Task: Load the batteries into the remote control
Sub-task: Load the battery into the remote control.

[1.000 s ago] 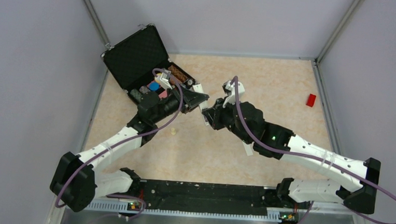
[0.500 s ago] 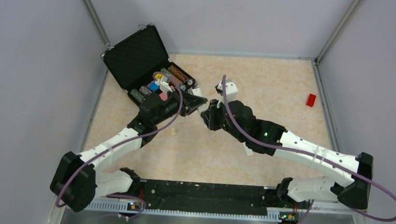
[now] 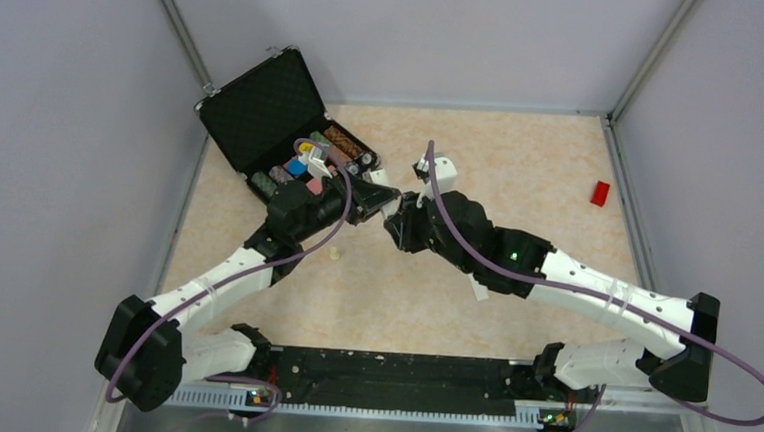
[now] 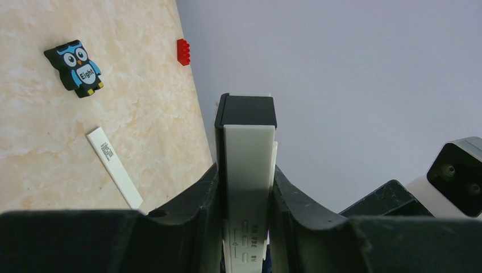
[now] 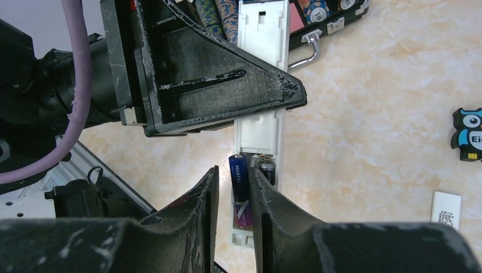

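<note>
My left gripper (image 3: 384, 190) is shut on the remote control (image 4: 245, 170), a white bar with a dark end, and holds it above the table. In the right wrist view the remote (image 5: 261, 34) shows its open battery bay. One purple-blue battery (image 5: 240, 190) lies in the bay's left slot. A second, dark battery (image 5: 267, 170) sits in the slot beside it. My right gripper (image 5: 235, 170) hovers at the bay with its jaws narrowly parted on either side of the purple battery, which lies close against the right finger with a gap on the left.
An open black case (image 3: 264, 109) of chips and small items stands at the back left. A red block (image 3: 600, 192) lies far right. An owl-shaped gadget (image 4: 77, 67) and a white cover strip (image 4: 113, 166) lie on the table. A small cream bit (image 3: 335, 253) lies near the left arm.
My right arm has shifted slightly left, still at the remote held by the left gripper. Over the last half second almost nothing has moved.
</note>
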Robot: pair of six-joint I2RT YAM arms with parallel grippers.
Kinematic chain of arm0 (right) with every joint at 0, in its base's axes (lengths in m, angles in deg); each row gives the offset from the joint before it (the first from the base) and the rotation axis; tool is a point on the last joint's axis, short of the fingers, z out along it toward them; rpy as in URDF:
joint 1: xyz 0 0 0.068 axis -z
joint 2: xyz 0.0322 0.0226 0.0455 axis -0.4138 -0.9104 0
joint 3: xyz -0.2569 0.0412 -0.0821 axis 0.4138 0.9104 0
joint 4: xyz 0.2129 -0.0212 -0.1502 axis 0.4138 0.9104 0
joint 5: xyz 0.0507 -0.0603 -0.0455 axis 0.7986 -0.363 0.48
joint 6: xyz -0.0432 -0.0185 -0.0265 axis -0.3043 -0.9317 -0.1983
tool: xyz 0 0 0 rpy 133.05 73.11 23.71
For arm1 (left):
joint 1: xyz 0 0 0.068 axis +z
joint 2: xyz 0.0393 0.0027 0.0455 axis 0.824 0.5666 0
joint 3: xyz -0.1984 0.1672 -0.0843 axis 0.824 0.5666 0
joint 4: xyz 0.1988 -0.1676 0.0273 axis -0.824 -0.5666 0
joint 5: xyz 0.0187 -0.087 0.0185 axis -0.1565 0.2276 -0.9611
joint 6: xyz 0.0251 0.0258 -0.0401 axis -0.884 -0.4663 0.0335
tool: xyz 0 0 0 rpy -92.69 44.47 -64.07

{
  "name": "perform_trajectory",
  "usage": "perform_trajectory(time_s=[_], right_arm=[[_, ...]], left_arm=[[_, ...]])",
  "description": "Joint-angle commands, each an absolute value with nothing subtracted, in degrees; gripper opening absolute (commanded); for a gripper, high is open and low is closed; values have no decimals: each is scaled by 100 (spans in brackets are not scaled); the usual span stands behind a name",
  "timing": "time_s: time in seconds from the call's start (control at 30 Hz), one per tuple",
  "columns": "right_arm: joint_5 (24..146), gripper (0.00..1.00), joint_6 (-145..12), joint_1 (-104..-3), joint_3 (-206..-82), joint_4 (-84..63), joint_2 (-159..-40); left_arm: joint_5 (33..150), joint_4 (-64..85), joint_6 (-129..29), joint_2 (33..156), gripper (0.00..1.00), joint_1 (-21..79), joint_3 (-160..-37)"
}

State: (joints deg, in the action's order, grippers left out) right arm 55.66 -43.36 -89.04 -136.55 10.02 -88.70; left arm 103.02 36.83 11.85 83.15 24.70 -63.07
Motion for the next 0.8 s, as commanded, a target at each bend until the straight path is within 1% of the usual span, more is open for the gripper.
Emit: perform_trajectory(time_s=[0.0,0.17,0.3,0.37,0.43,0.5,0.57,0.77], right_arm=[[5286,27,-4219,-8948,-13942,1475,-8895],[5081,28,-4085,-8946,-14016,1474,-8846],[4969,34,-3983,-8943,-14017,1466,-8795],[4977,39,-3918,-8945,-14026,1429,-8737],[5018,48,-3832,-8944,-14041,1387,-8632],[5059,54,-3744,-8940,-14059,1348,-8533],[5087,58,-3654,-8934,-14091,1362,-8448],[5214,60,-3351,-8925,-14258,1475,-8322]], left_arm=[[10385,4330,1206,8041,0,2488,-6392],[10410,4329,1196,8027,0,2489,-6362],[10430,4321,1188,8017,0,2485,-6345],[10429,4312,1175,8006,0,2488,-6344],[10430,4305,1160,7999,0,2485,-6343],[10439,4311,1160,7996,0,2487,-6334],[10438,4316,1161,7997,0,2483,-6322],[10471,4400,1170,7997,0,2484,-6303]])
